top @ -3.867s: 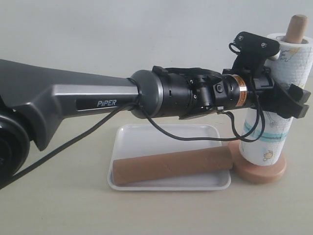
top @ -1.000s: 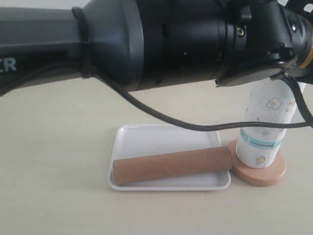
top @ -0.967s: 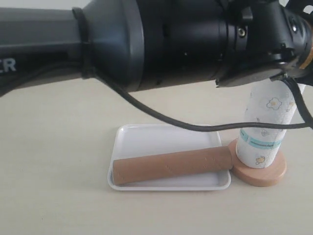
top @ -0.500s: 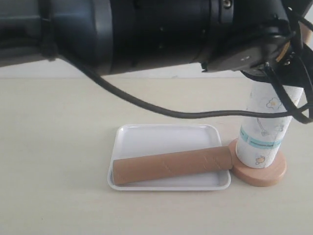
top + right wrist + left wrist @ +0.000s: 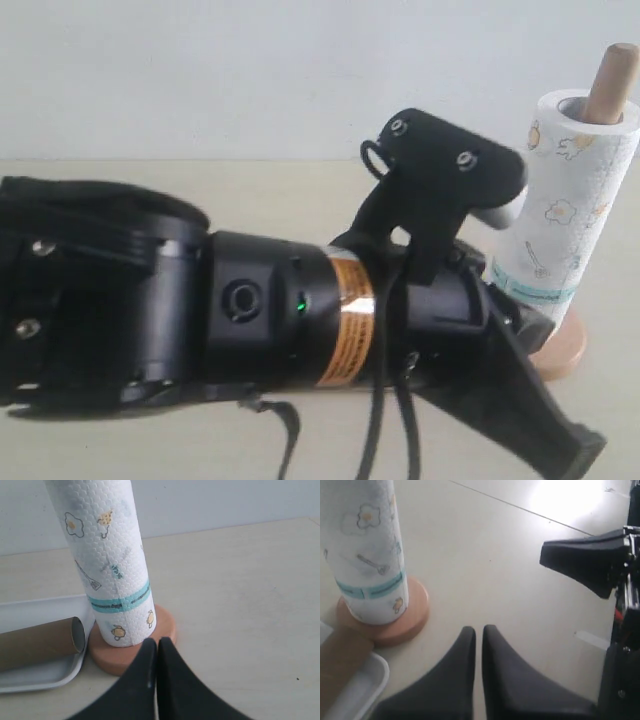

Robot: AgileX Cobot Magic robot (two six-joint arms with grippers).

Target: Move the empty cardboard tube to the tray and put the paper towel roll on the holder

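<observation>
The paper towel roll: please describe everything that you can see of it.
The paper towel roll is thick, white embossed paper, printed with small fried eggs and utensils, with a teal band near its lower end. It stands upright on the wooden holder, bottom resting on the round base, the post's rounded top poking out above.

Paper towel roll (image 5: 107,575): white embossed paper, printed drawings. Holder (image 5: 164,626): smooth matt light wood. Cardboard tube (image 5: 37,644): plain brown, matt. Tray (image 5: 35,611): smooth white plastic. Right end effector (image 5: 154,642): matt black plastic. Worktop (image 5: 240,605): smooth pale beige.
</observation>
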